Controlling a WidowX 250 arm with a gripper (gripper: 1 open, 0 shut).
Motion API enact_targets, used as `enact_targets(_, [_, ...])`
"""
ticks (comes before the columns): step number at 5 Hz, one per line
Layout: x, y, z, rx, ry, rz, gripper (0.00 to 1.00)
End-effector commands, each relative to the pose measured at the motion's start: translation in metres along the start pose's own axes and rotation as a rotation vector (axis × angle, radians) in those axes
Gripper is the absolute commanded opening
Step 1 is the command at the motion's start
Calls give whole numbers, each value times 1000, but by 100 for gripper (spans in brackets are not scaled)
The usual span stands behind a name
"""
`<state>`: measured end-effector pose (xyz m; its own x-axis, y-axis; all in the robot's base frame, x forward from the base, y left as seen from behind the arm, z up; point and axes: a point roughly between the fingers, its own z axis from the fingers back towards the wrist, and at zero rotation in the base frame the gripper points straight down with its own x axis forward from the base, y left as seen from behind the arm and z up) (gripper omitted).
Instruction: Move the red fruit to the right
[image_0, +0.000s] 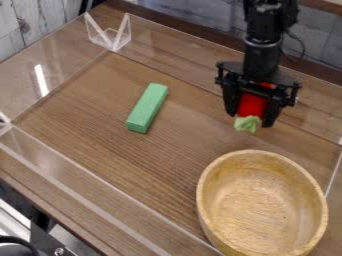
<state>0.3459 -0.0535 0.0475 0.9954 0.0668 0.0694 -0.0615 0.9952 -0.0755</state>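
- Large round bowl, smooth, pale yellow-tan (263, 212), at the near right of the brown wooden table (120, 165); it lies wholly in front of the gripper, its mouth facing up and nothing visible in it; the task gives it no part, so the fruit presumably wants to go beside or behind it.
- Flat rectangular block, green, matt (147, 108), left of centre, well apart from bowl and fruit, lying aslant; untouched, presumably because it is not the thing asked for.
- Small glossy red strawberry-like toy with a green leafy end (251, 109), right of centre, behind the bowl and apart from it; its green end points toward the near side, its red body sits between the fingers; whether its underside touches the wood cannot be told.
- Black two-fingered robot gripper (253, 104), reaching in from the far side; the fingers stand either side of the fruit and appear to pinch it, likely so as to carry it without tipping; the fruit being already on the right half, the next move is probably to set it down and part the fingers; a careless release could roll it.
- Clear angular wire-like or plastic object (111, 33), at the far left, well apart from all the rest; purpose not evident.
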Motion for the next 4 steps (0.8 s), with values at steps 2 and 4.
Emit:
enact_targets(2, [10,13,-9,19,-59,28,0])
enact_targets(4, [18,17,0,8,-75,-14,0])
